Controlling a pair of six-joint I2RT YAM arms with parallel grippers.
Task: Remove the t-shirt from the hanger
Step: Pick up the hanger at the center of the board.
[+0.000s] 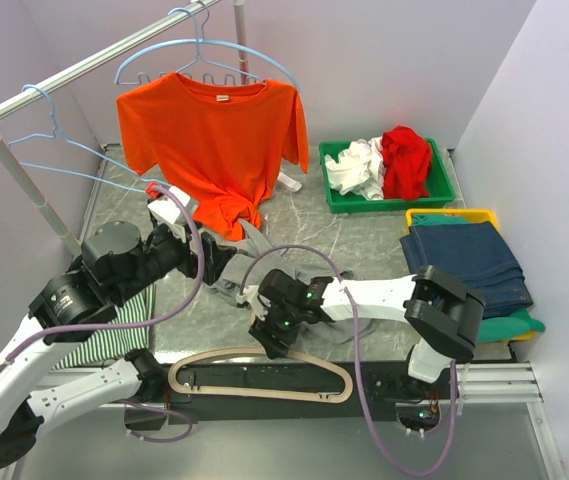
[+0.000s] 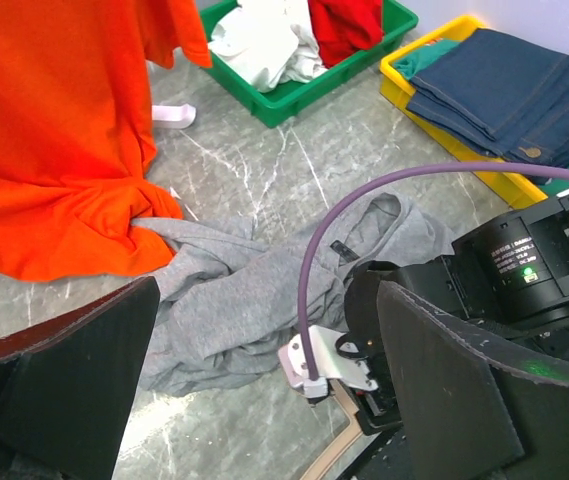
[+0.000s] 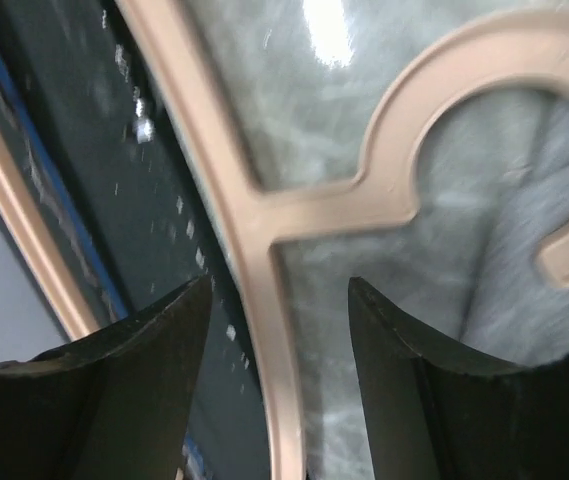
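A grey t-shirt [image 1: 254,238] lies crumpled on the marble table, also in the left wrist view [image 2: 234,300]. A beige hanger [image 1: 264,393] lies flat at the table's front edge, apart from the shirt except near its hook. My left gripper [image 1: 229,268] is open and empty, hovering over the grey shirt [image 2: 264,380]. My right gripper [image 1: 269,335] is open, its jaws on either side of the hanger's bar [image 3: 269,330] just below the hook. An orange t-shirt [image 1: 214,150] hangs on a blue wire hanger [image 1: 204,45] on the rail.
A green bin [image 1: 334,205] with white and red clothes stands at the back right. A yellow tray [image 1: 451,213] holds folded jeans. A striped cloth [image 1: 114,335] lies under my left arm. The rack pole [image 1: 24,185] and an empty blue hanger [image 1: 49,140] stand at left.
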